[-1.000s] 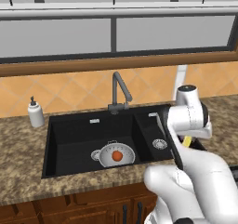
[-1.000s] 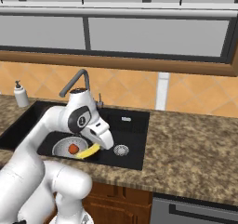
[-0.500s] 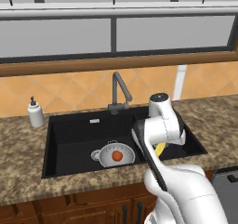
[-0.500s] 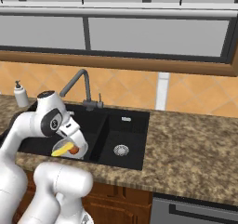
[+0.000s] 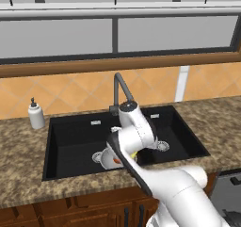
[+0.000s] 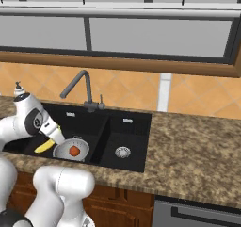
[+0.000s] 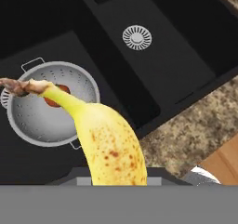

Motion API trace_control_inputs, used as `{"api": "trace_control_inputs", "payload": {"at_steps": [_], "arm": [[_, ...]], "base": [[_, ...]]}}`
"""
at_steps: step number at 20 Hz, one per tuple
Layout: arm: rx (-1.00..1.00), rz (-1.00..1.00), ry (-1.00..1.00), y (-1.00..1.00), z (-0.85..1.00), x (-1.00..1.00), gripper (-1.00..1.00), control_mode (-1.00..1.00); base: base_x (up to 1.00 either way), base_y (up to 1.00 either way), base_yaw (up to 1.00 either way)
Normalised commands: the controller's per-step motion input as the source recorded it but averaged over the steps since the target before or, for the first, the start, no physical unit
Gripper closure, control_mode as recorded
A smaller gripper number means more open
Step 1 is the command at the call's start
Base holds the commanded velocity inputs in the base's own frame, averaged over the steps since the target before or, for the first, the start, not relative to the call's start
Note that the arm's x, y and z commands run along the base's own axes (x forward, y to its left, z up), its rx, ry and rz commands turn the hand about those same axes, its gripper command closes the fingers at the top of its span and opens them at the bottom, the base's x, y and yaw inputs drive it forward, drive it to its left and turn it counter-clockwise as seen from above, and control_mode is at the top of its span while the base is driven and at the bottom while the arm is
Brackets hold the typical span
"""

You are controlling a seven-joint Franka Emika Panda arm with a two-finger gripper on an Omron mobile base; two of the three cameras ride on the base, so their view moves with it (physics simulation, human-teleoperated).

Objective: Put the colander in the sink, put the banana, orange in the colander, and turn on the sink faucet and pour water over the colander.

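Here the arm has swung leftward across the sink [image 6: 141, 127] within the last second: earlier its hand hung over the smaller basin, and now the gripper [image 6: 52, 135] sits above the larger basin, just beside the colander [image 6: 70, 150]. The jaws are narrow, clamped on the banana [image 7: 104, 139] (yellow, freckled, stem end pointing out ahead of the hand). In the hand view the banana's stem overlaps the colander's rim [image 7: 51, 104]; in the right base view the fruit [image 6: 44, 147] hangs just to the left of the bowl, not yet inside it. The orange [image 6: 74, 150] already lies in the colander, which rests on the floor of the larger basin near the drain.

Meaning for the task: colander placed, orange placed, banana approx. at the drop point. Judged next step: centre over the bowl, lower, release. The faucet [image 6: 77, 82] stands behind the basins w/ no water visible, so the rinse is still pending.
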Motion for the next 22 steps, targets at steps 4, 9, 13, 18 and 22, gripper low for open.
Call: {"api": "trace_control_inputs", "payload": {"at_steps": [4, 9, 13, 18, 22], "arm": [[0.0, -0.04, 0.0, 0.73, 0.0, 0.67, 1.0, -1.0], [0.0, -0.04, 0.0, 0.18, -0.1, 0.8, 1.0, -1.0], [0.0, 0.0, 0.0, 0.0, -0.29, 0.7, 1.0, -1.0], [0.0, 0.0, 0.0, 0.0, -0.49, 0.26, 1.0, -1.0], [0.0, 0.0, 0.0, 0.0, -0.44, 0.14, 1.0, -1.0]], "base": [[0.0, 0.0, 0.0], [0.0, 0.0, 0.0], [0.0, 0.0, 0.0], [0.0, 0.0, 0.0], [0.0, 0.0, 0.0]]}}
